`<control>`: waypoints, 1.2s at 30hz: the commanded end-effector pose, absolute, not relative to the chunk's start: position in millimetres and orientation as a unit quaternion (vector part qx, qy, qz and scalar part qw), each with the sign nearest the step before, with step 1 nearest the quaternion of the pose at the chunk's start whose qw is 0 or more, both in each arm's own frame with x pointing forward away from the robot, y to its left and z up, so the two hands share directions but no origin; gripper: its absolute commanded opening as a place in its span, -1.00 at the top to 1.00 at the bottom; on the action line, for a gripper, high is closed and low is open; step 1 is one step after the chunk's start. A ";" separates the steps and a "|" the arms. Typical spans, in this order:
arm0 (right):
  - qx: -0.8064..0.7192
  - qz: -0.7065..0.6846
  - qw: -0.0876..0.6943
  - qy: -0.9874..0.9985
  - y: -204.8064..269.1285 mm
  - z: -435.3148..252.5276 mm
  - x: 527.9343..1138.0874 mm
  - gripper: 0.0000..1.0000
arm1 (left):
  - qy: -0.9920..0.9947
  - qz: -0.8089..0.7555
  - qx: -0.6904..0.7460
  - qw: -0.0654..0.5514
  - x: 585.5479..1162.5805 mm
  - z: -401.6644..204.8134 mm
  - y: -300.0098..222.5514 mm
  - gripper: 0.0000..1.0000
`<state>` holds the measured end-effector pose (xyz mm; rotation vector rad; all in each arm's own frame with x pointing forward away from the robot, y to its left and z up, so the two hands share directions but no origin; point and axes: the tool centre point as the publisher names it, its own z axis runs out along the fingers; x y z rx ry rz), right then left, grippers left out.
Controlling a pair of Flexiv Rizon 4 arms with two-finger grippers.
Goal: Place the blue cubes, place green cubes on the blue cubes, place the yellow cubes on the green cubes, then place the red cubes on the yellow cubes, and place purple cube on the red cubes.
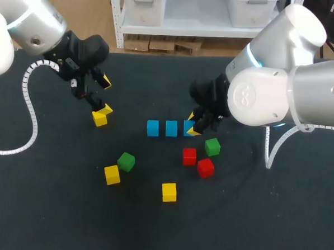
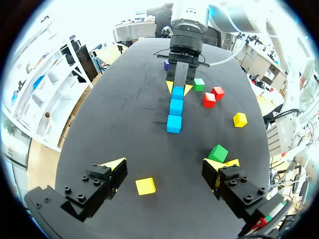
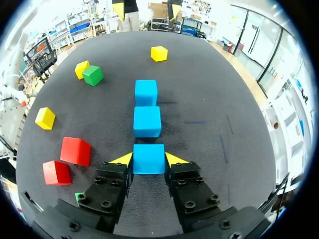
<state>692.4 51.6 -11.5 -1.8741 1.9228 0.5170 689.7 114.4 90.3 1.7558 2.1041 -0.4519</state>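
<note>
Dark tabletop (image 1: 50, 208) fills the head view. From the upper left, the left arm (image 1: 32, 17) slants down toward the centre. Its left gripper (image 1: 106, 95) is spread wide above a yellow cube (image 1: 99, 120). From the right edge, the right arm (image 1: 281, 92) bends in to mid-frame. The right gripper (image 1: 193, 124) is clamped on the end blue cube (image 1: 188, 128), rightmost in a row with the middle blue cube (image 1: 171, 128) and the left blue cube (image 1: 152, 128). Lower in the frame lie a green cube (image 1: 212, 146) and two red cubes (image 1: 189, 156).

Seen from the left wrist, the left gripper's fingers (image 2: 107, 177) stand far apart, with the yellow cube on the table between them, touching neither. Well ahead, the right gripper slants down over the blue row's far end, and a purple cube (image 2: 166, 64) lies just beyond it.

Seen from the right wrist, both yellow tips press the end blue cube's sides. The other two blue cubes line up ahead, narrowly apart.
</note>
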 end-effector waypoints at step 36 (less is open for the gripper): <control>-0.662 0.173 0.218 0.696 30.2 16.4 699.9 -1.00 | 0.744 -0.161 0.622 0.183 689.0 89.9 115.6 -1.00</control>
